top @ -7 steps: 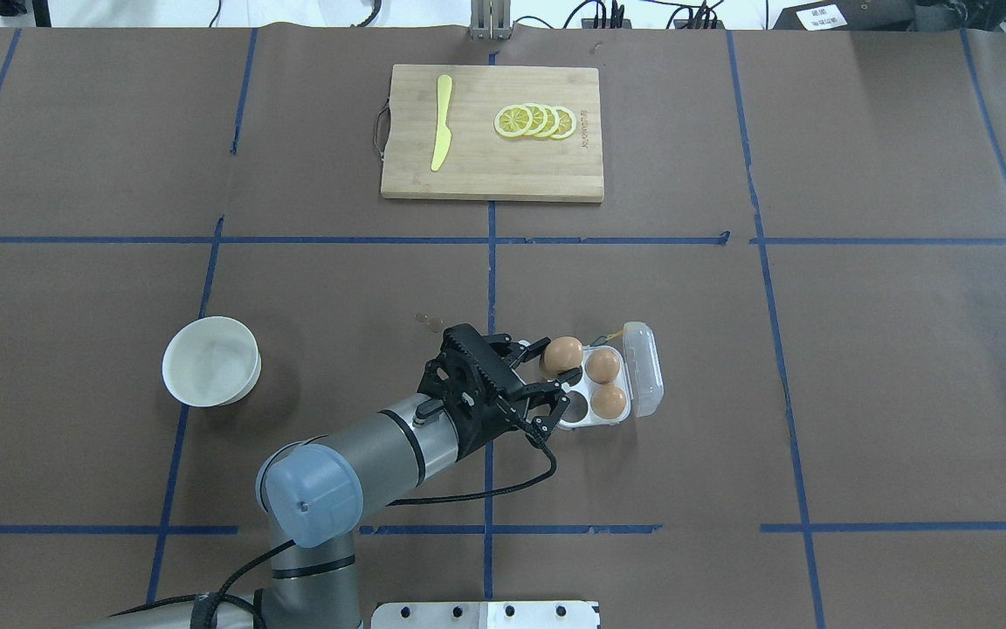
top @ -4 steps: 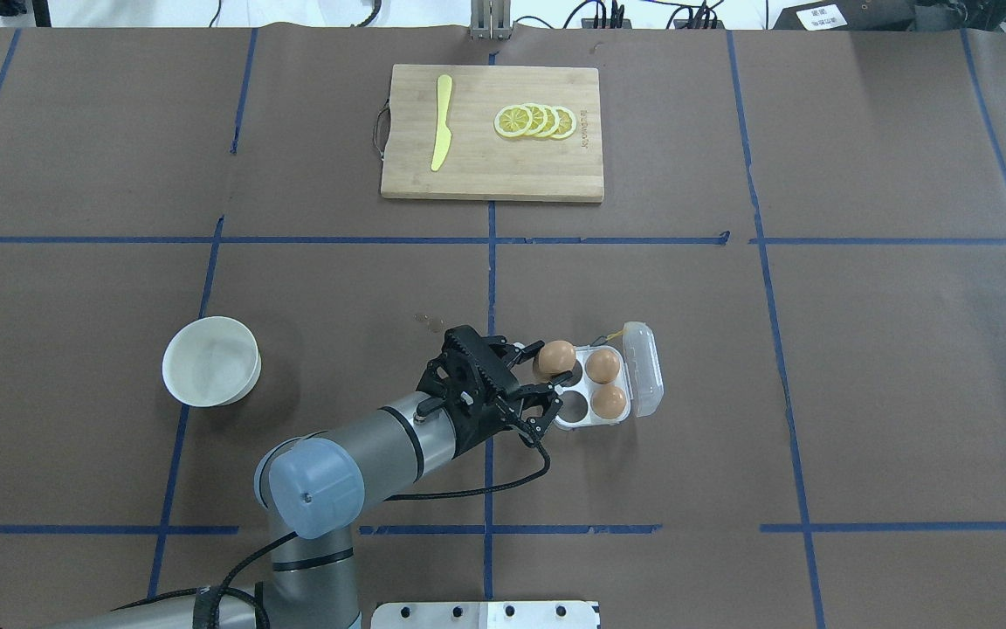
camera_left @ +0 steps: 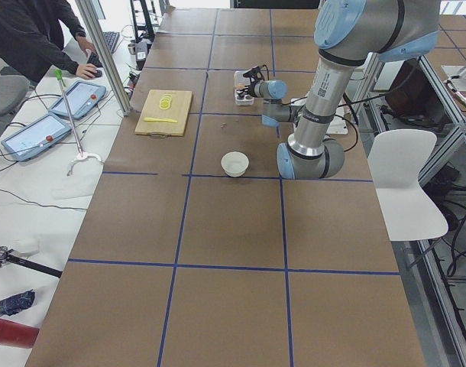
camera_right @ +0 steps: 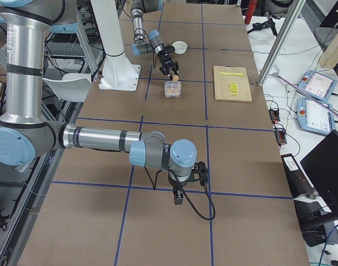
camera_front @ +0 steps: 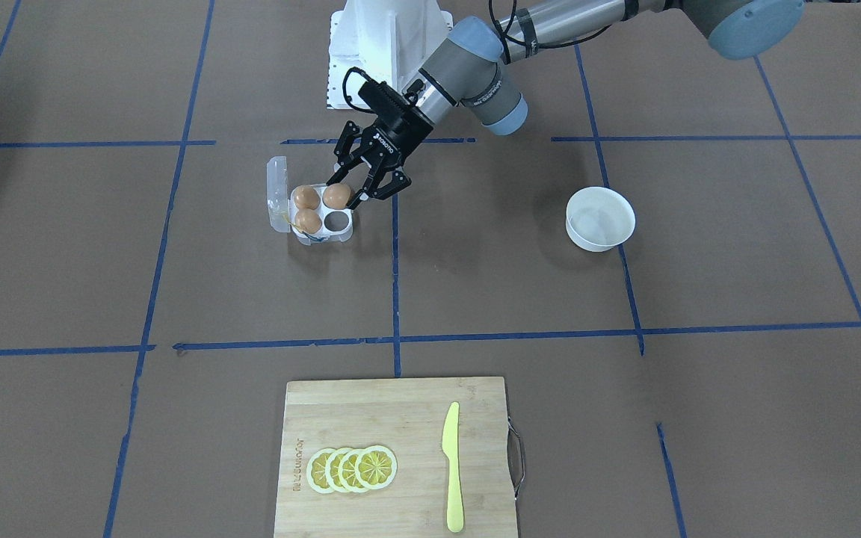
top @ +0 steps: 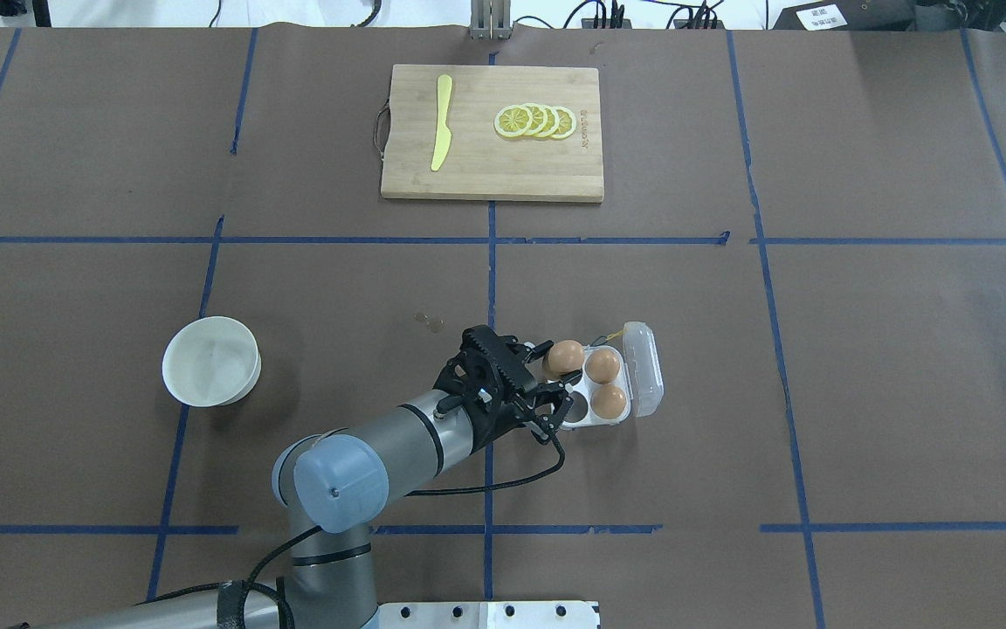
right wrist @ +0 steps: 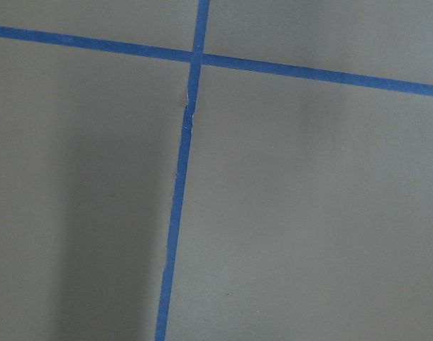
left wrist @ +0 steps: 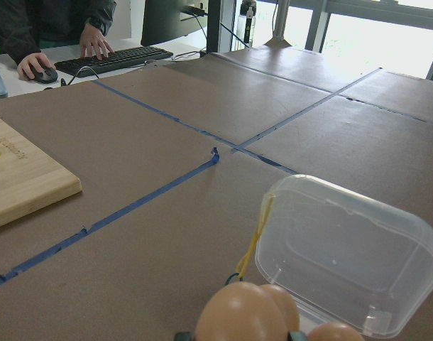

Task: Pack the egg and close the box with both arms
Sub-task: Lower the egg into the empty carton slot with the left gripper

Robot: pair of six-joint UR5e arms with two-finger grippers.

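A brown paper-covered counter (top: 817, 349), marked into squares with blue tape (top: 492, 262), fills every view. Close to the robot's edge, about midway along it, sits the box (top: 648, 367), its clear lid (left wrist: 344, 249) thrown open toward the counter's right end, with a yellow string (top: 609, 335) at its far corner. Two eggs (top: 602, 365) fill the pair of cells next to the lid. The left tool (top: 557, 377) reaches in from the left-end side, its fingers closed part-way around the egg (top: 565, 355), which it holds raised over the two cells away from the lid; the overhead and front views disagree on which of those cells lies under it. The right tool (camera_right: 178, 198) hangs low over the counter far toward the right end, seen only from the side, so I cannot tell how wide it stands. A white bowl (top: 210, 361) rests near the robot's edge, leftward of the box. A wooden board (top: 485, 166) with lemon slices (top: 535, 120) and a yellow knife (top: 442, 122) lies at the middle of the far edge.
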